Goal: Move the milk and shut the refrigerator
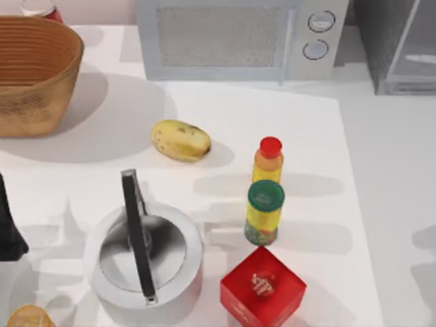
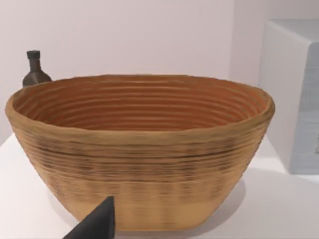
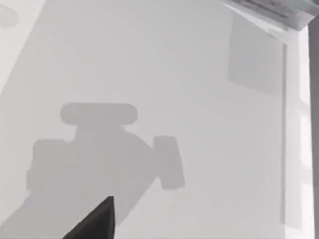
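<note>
Two things matter for this job, the milk and the refrigerator (image 1: 398, 48), and I cannot find the milk anywhere on the worktop (image 1: 381, 204). The refrigerator sits at the far right corner, cut off by the picture edge, with its thin-framed door (image 1: 407, 34) standing open. The milk may be inside it, or off past the edge, but that is just a guess. To do this step well, the right arm should go first to that open door and look in, moving slowly, since the white microwave (image 1: 238, 37) is just beside it. It should come at the carton from the side and hold it around its middle so it stays upright. The left hand (image 2: 97, 224) points at the big woven basket (image 2: 139, 149) at the far left, near a dark bottle (image 2: 35, 69). The right hand (image 3: 97, 221) hangs over bare worktop and its own shadow. One dark tip of each hand shows, so I cannot tell how open either is or whether it holds anything.
</note>
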Robot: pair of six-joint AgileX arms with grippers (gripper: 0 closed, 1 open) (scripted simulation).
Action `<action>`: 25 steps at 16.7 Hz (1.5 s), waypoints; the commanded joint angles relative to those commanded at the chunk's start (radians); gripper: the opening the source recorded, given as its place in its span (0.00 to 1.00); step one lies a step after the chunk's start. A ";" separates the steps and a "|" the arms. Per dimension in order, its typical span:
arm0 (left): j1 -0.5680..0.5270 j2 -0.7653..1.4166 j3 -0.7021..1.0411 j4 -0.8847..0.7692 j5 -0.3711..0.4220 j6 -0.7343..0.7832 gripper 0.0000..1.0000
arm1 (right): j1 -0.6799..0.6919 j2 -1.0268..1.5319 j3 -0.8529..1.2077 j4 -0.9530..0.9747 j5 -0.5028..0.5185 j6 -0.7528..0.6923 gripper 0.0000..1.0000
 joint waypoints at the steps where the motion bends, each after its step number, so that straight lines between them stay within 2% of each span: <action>1: 0.000 0.000 0.000 0.000 0.000 0.000 1.00 | -0.088 0.100 0.040 0.004 -0.051 -0.125 1.00; 6: 0.000 0.000 0.000 0.000 0.000 0.000 1.00 | -0.559 0.623 0.201 0.003 -0.283 -0.699 1.00; 8: 0.000 0.000 0.000 0.000 0.000 0.000 1.00 | -0.733 0.825 0.241 -0.009 -0.356 -0.873 1.00; 11: 0.000 0.000 0.000 0.000 0.000 0.000 1.00 | -0.942 1.093 0.275 -0.037 -0.441 -1.060 1.00; 14: 0.000 0.000 0.000 0.000 0.000 0.000 1.00 | -1.076 1.287 0.286 -0.071 -0.493 -1.166 1.00; 17: 0.000 0.000 0.000 0.000 0.000 0.000 1.00 | -1.139 1.390 0.287 -0.095 -0.519 -1.215 1.00; 25: 0.000 0.000 0.000 0.000 0.000 0.000 1.00 | -1.136 1.406 0.285 -0.088 -0.519 -1.211 1.00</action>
